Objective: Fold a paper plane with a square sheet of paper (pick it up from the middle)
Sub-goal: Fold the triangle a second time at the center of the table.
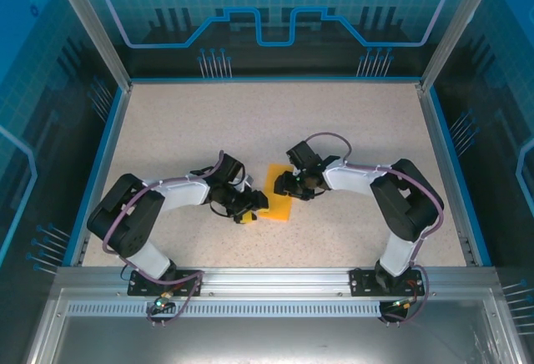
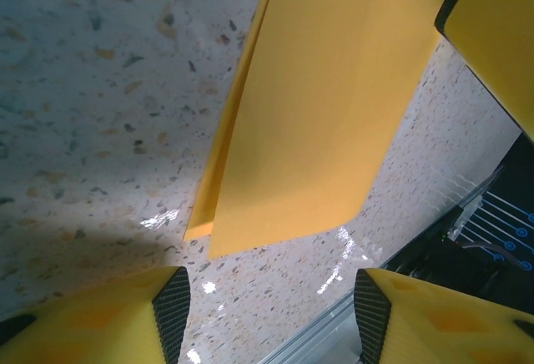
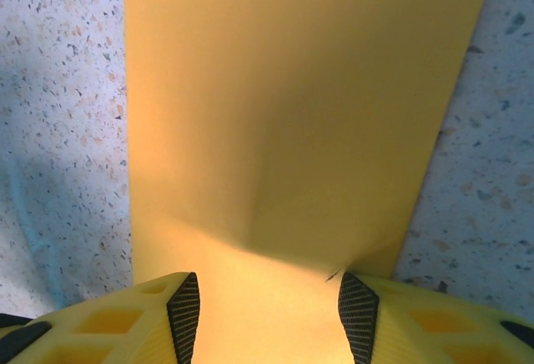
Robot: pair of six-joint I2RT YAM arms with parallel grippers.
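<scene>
Though folded, paper (image 3: 292, 113) between fingers (image 3: 184, 318) (right).

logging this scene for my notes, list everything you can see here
sheet of paper: one, orange-yellow, folded over, mid-table between the hands
table: one, speckled beige, blue-edged
rail: one, silver, along the near edge
left arm: one, black and white, near left
right arm: one, black and white, near right
left hand: one, yellow fingers, open, just short of the paper
right hand: one, yellow fingers, open, over the paper
</scene>
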